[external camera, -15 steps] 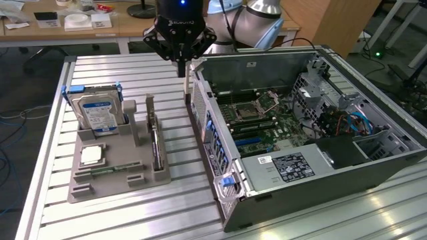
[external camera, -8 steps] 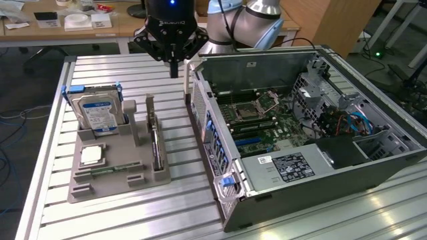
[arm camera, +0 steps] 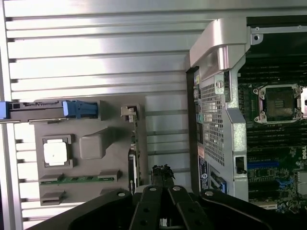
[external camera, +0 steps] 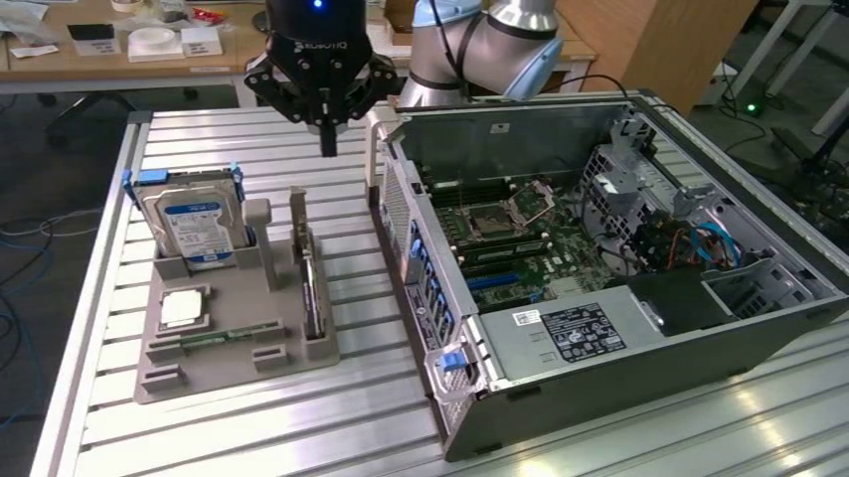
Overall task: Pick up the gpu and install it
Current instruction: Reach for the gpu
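**Inspector:** Claw?

**Aide:** The claw (external camera: 328,145) is closed, holding nothing, and hangs over the desk (external camera: 239,437) at the frame's upper centre-left.

**Inspector:** Gpu?

**Aide:** The gpu (external camera: 309,293) stands on edge in the holder (external camera: 219,373), left of centre, apart from the claw and outside the case (external camera: 637,373).

**Inspector:** Step?

**Aide:** Approach to pickup, I judge; nothing is installed. Grasping calls for parted jaws squared over the card's top edge.

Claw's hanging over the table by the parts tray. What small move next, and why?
Probably open the claw: it is shut and hangs in the air, apart from the gpu, which stands on edge in the grey tray, untouched.
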